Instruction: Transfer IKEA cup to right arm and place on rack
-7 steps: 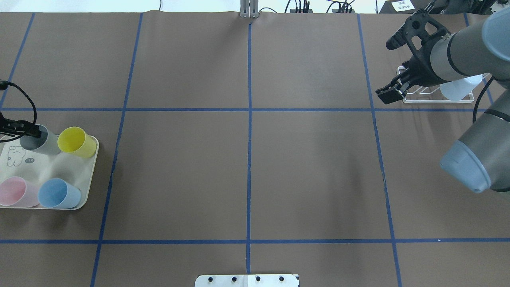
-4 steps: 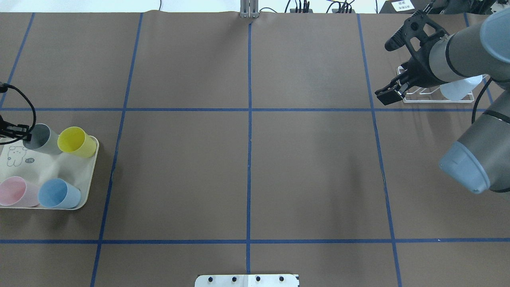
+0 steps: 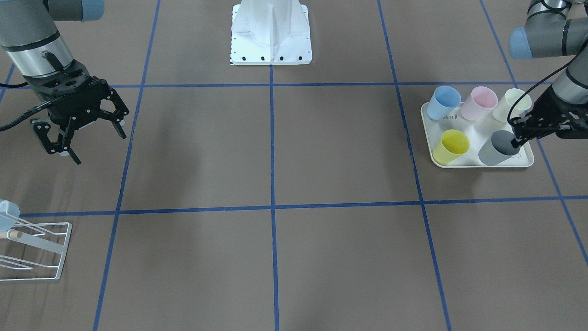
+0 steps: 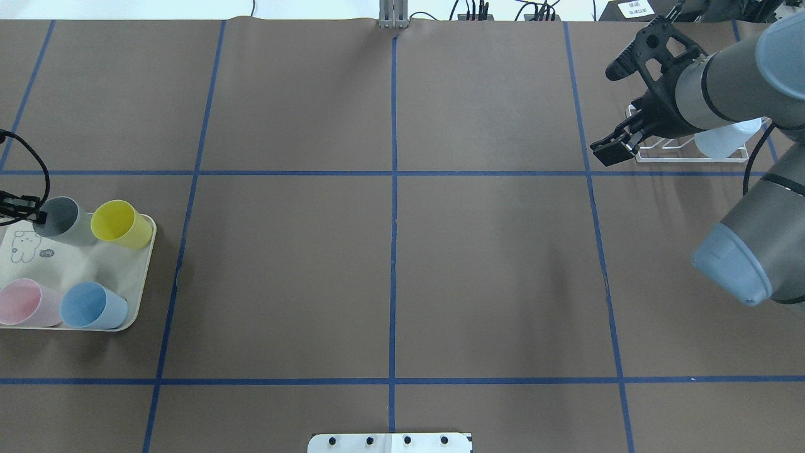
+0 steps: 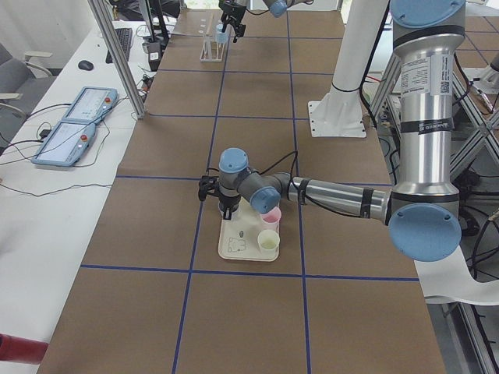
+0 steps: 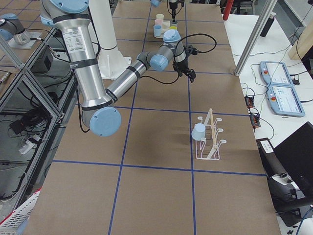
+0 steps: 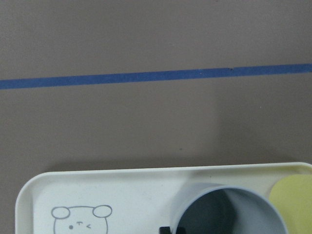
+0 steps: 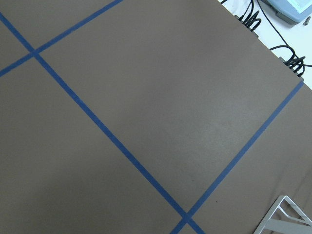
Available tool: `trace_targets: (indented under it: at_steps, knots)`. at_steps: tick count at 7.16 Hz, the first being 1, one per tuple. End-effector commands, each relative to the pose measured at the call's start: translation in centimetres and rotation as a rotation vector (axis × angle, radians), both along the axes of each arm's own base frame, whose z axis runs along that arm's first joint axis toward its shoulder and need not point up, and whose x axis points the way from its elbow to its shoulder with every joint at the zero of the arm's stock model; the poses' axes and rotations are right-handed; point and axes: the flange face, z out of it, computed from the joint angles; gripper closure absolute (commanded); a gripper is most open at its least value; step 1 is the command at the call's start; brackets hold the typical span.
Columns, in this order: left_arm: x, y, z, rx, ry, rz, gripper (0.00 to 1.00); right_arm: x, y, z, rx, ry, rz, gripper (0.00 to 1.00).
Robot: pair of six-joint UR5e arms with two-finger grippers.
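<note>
Five smooth, tapered plastic cups are stood on a cream tray (image 3: 475,131) with rounded corners, near the table's (image 3: 321,151) left edge. The grey cup (image 3: 498,148) is placed at the middle of the tray's far edge, beside the yellow cup (image 3: 450,146). The left gripper (image 3: 515,138) is clamped on the grey cup's rim. The right gripper (image 3: 98,147) is spread wide above bare table. A pale blue cup (image 6: 199,132) is hung on the white wire rack (image 6: 211,147) with its wooden dowel, near the right edge. Matte brown paper gridded with blue tape (image 3: 272,138) is laid over the table. A white desk (image 5: 39,195) strewn with cables is seen alongside.
</note>
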Motion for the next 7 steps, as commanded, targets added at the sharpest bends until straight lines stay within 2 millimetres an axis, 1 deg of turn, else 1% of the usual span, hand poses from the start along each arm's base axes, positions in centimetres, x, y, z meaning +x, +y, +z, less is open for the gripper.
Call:
trace_targets:
  at_steps: [1,2,3,4,5,6,7]
  knots:
    - [-3.1,-1.3,-2.2,0.035,0.034,-0.037,1.0,-1.1,0.3,-1.2,0.017,-0.019,-0.019,0.0]
    - [-3.2,-1.9,-4.3,0.039,0.055,-0.049,1.0,-1.9,0.4,-2.0,0.031,-0.024,-0.029,0.0]
    - [-2.7,-2.7,-7.8,0.003,0.108,-0.105,1.0,-2.9,0.9,-2.3,0.039,-0.032,-0.052,0.0]
    - [-2.1,-3.0,-11.3,-0.073,0.206,-0.152,1.0,-3.7,0.9,-3.0,0.093,-0.073,-0.064,0.0]
    - [-1.5,-3.4,-15.3,-0.156,0.309,-0.188,1.0,-5.1,0.7,-3.8,0.14,-0.115,-0.078,0.0]
    - [-1.0,-3.9,-18.9,-0.23,0.388,-0.218,1.0,-6.9,-0.2,-4.6,0.207,-0.164,-0.09,0.0]
    - [-0.4,-4.5,-22.6,-0.29,0.463,-0.234,1.0,-8.9,-0.9,-6.6,0.233,-0.202,-0.101,0.0]
